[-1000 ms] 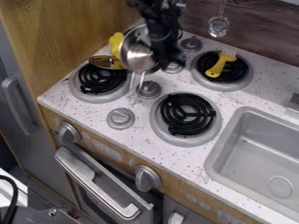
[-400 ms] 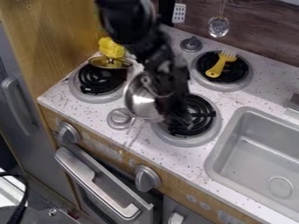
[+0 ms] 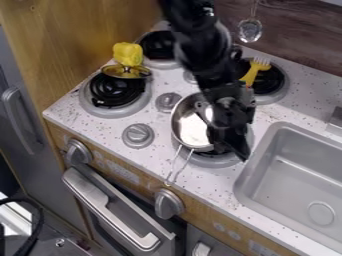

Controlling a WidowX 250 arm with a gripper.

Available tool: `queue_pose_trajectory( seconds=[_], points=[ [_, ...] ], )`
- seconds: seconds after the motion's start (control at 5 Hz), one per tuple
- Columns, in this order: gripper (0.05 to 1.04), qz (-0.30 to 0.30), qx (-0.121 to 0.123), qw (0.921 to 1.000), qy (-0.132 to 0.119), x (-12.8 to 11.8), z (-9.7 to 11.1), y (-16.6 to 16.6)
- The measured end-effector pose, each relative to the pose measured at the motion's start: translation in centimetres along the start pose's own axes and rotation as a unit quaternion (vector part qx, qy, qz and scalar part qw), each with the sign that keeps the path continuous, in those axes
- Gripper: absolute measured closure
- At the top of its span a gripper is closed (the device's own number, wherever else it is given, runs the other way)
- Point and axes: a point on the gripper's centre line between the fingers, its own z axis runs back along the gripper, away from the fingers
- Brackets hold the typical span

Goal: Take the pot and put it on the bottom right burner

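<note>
Your round silver metal pot (image 3: 190, 125) overlaps the black coil burner (image 3: 212, 161) toward ten o'clock, final seating likely remains, and you can't tell whether the black end effector (image 3: 229, 148) grips.

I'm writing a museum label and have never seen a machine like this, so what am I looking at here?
The black machine coming in from the top is a robot arm, ending in a grasping tool. A fixed camera looks down at a slant on a toy kitchen.

In the middle is a metal pot, its wire handle pointing towards the oven side. It sits over the left part of the bottom right burner. The tool is at the pot's right side, but whether it grips the pot I cannot tell.

At the upper left, a yellow object is beside a shiny gold-coloured dish or lid. A yellow fork-shaped utensil lies on the upper right burner. The grey sink is at the right.
</note>
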Motion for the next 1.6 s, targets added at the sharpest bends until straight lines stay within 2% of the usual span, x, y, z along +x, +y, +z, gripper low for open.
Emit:
queue_pose_trajectory(
  seconds=[0.4,0.6,0.8,1.0,1.2,1.4,1.6],
  points=[
    [0.997,0.011,0.016,0.9998,0.01,1.7,-1.9,1.1],
    [0.84,0.019,0.014,0.9995,0.02,1.5,-1.9,1.3],
    [0.573,0.025,0.031,0.999,0.02,1.3,0.4,2.1],
    [0.256,0.047,0.058,0.9971,0.015,1.8,3.8,3.6],
    [0.078,0.085,0.06,0.9943,0.021,1.9,6.7,4.6],
    [0.084,0.156,0.059,0.9832,0.073,1.6,8.2,5.9],
    [0.084,0.216,0.032,0.967,0.131,0.9,8.1,6.8]
  ],
)
